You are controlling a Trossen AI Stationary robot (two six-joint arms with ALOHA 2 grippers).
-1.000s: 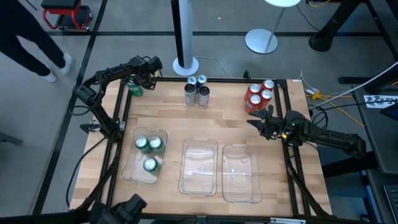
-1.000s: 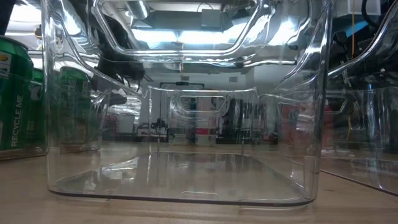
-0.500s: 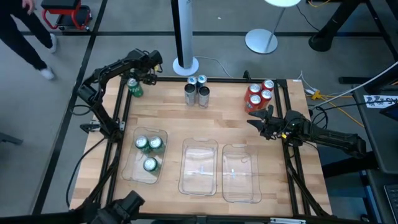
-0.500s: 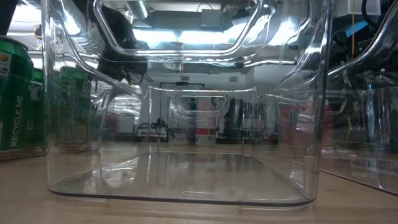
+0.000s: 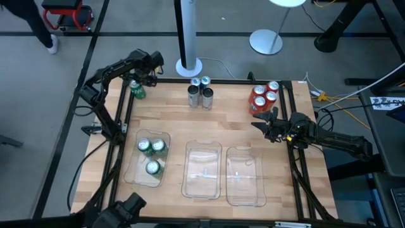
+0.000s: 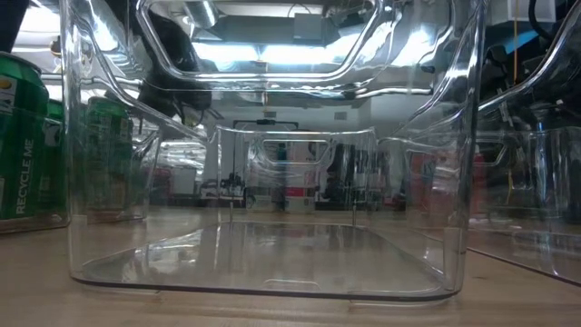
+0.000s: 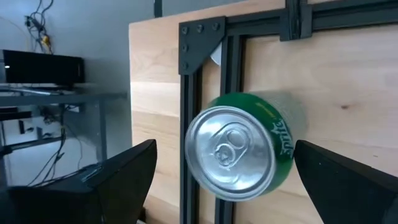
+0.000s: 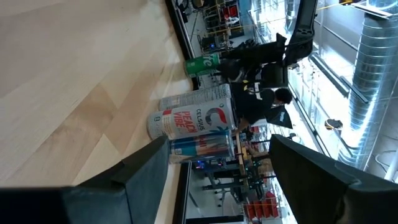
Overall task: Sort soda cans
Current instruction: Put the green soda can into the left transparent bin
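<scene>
Green cans (image 5: 152, 154) in clear tray (image 5: 131, 172); silver-grey cans (image 5: 200, 92), red cans (image 5: 264, 95) on pale wood table (image 5: 228, 123)

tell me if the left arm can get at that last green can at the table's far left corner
Probably yes. The left gripper is open right over the green can, which stands alone at the table corner with a finger on each side and nothing between them.

Upright green (image 5: 137, 89), silver (image 5: 200, 93), red cans (image 5: 264, 96)

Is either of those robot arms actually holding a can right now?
No. The left gripper hovers open over the lone green can at the table's far left corner, fingers apart. The right gripper is open too, near the red cans.
</scene>
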